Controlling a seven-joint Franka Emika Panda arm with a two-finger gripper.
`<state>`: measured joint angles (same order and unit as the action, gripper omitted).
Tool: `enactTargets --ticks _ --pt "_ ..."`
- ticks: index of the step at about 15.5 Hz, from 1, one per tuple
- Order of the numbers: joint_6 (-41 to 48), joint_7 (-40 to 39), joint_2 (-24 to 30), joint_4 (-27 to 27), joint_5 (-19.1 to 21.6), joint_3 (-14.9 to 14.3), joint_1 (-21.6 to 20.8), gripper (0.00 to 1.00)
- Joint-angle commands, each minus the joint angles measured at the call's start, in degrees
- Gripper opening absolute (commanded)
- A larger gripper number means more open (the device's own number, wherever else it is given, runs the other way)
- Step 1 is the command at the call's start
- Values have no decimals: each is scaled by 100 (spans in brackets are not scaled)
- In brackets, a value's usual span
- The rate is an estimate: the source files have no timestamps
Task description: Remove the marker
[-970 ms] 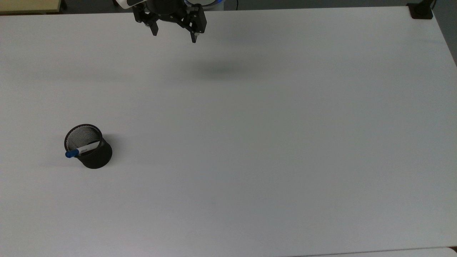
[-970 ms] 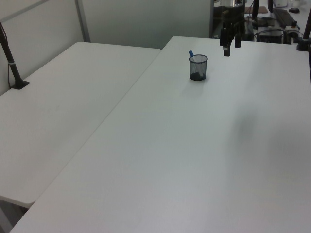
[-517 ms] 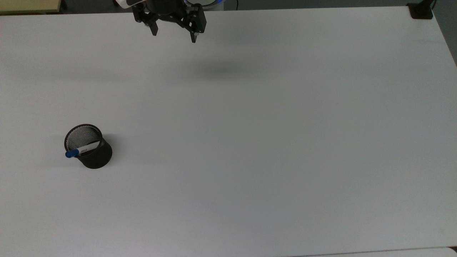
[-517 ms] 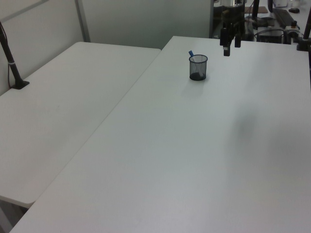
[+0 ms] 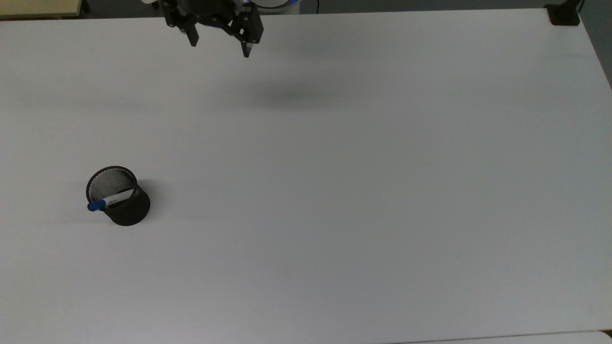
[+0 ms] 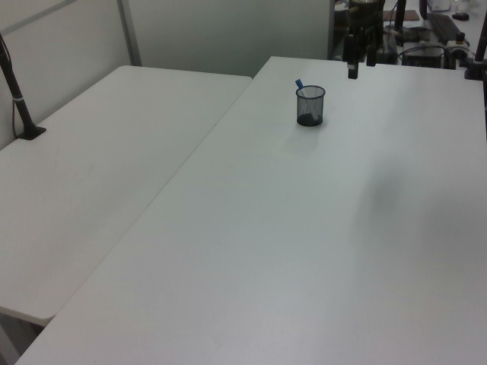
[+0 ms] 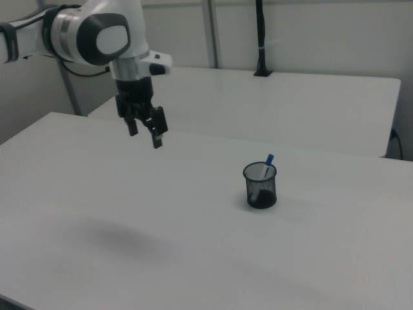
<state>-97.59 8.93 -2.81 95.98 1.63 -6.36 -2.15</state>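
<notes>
A black mesh cup [image 5: 126, 210] stands on the white table [image 5: 334, 191] toward the top view's left. The marker [image 5: 111, 199], white with a blue cap, leans inside it, and its cap pokes over the rim. In the left view the cup [image 6: 310, 106] shows the blue cap [image 6: 299, 84] above its edge. In the right view the marker [image 7: 266, 163] slants up out of the cup [image 7: 260, 188]. My gripper [image 5: 220, 49] hangs open and holds nothing above the table's far edge, well away from the cup. It also appears in the left view [image 6: 361, 68] and in the right view [image 7: 145, 138].
A black clamp mount [image 5: 563, 14] sits at the table's corner in the top view's upper right. A second white table [image 6: 91, 167] adjoins on the left view's left, with a black pole [image 6: 15, 84] clamped to it. Equipment [image 6: 434, 46] stands behind the arm.
The open gripper has shifted a little toward the top view's left and slightly upward. The cup and the marker have stayed put.
</notes>
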Motion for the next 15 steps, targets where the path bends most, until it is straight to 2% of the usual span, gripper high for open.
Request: enactTargets --ticks 1,4,9,12,15 --pt "-697 -76 -272 -115 4 -15 241 100" --pt "-1716 -85 -510 -115 4 -15 575 100" --pt "-3623 20 -1063 8 -31 -6 856 100" --pt "-5212 582 -1668 70 -31 -15 953 100" --pt "-6875 759 -2389 35 -5 -15 1164 98"
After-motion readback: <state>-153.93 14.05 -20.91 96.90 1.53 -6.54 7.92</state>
